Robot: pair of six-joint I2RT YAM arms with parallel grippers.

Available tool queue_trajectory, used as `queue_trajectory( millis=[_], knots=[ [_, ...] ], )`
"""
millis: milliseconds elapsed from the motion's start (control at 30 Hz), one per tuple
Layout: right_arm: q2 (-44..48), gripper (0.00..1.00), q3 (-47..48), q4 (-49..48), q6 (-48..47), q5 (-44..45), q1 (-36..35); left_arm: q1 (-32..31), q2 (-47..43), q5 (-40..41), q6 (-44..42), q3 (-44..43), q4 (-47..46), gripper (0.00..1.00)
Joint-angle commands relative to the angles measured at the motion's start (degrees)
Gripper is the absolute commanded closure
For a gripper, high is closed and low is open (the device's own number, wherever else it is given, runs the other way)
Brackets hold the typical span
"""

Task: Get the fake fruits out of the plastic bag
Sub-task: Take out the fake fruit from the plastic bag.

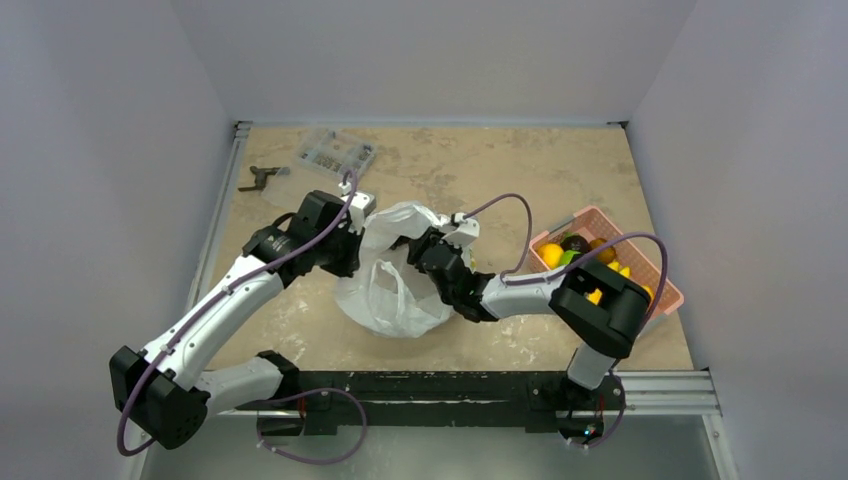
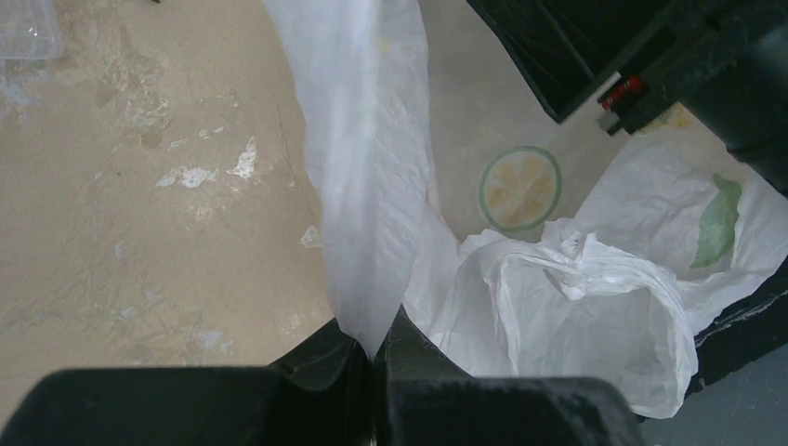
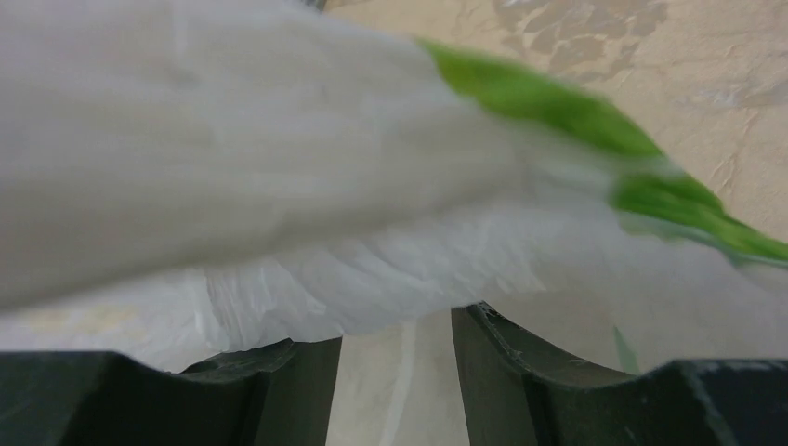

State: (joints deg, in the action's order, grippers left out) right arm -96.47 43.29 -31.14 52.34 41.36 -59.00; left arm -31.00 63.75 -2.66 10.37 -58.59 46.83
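Observation:
The white plastic bag point(image 1: 392, 290) lies crumpled mid-table between my two grippers. My left gripper point(image 1: 361, 236) is shut on a strip of the bag's edge point(image 2: 367, 186), pinched between the jaws point(image 2: 374, 351) and pulled taut. My right gripper point(image 1: 429, 249) is at the bag's right side, its jaws open point(image 3: 397, 321), with bag film point(image 3: 279, 186) draped over the fingertips and nothing gripped. Several fake fruits point(image 1: 573, 250), orange, yellow, green and dark, lie in the pink basket point(image 1: 655, 262) at the right. No fruit shows inside the bag.
A clear plastic box point(image 1: 335, 152) and a dark tool point(image 1: 262, 177) sit at the back left. The bag carries a lemon-slice print point(image 2: 520, 189) and a green leaf print point(image 2: 717, 223). The right arm's black body point(image 2: 650, 56) hangs over the bag.

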Motion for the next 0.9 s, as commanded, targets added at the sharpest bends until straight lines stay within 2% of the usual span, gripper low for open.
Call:
queue_trajectory(
  millis=[0, 133, 333, 433, 600, 867],
  knots=[
    [-2.0, 0.52, 2.41, -4.57, 2.66, -2.82, 4.35, -0.58, -1.23, -2.37, -1.49, -0.04, -2.38, 1.0],
    [-5.38, 0.44, 4.52, -7.17, 1.36, -3.71, 4.81, -0.83, -0.99, -4.73, -1.74, -0.04, -2.69, 1.0],
    [-10.88, 0.37, 7.78, -11.38, 3.3, -5.18, 5.7, -1.5, -0.53, -6.09, -1.85, 0.05, -2.89, 1.0],
    [-13.37, 0.31, 10.6, -9.65, 5.23, -4.28, 6.3, -2.06, -0.3, -6.21, -1.91, -0.05, -2.76, 1.0],
    [-16.69, 0.28, 11.95, -8.65, 11.45, -4.69, 8.38, -2.48, -0.33, -6.31, -2.02, -0.12, -2.56, 1.0],
    [-20.33, 0.2, 13.99, -6.43, 12.74, -7.05, 11.7, -2.58, -0.59, -6.44, -2.2, -0.12, -2.47, 1.0]
  ],
)
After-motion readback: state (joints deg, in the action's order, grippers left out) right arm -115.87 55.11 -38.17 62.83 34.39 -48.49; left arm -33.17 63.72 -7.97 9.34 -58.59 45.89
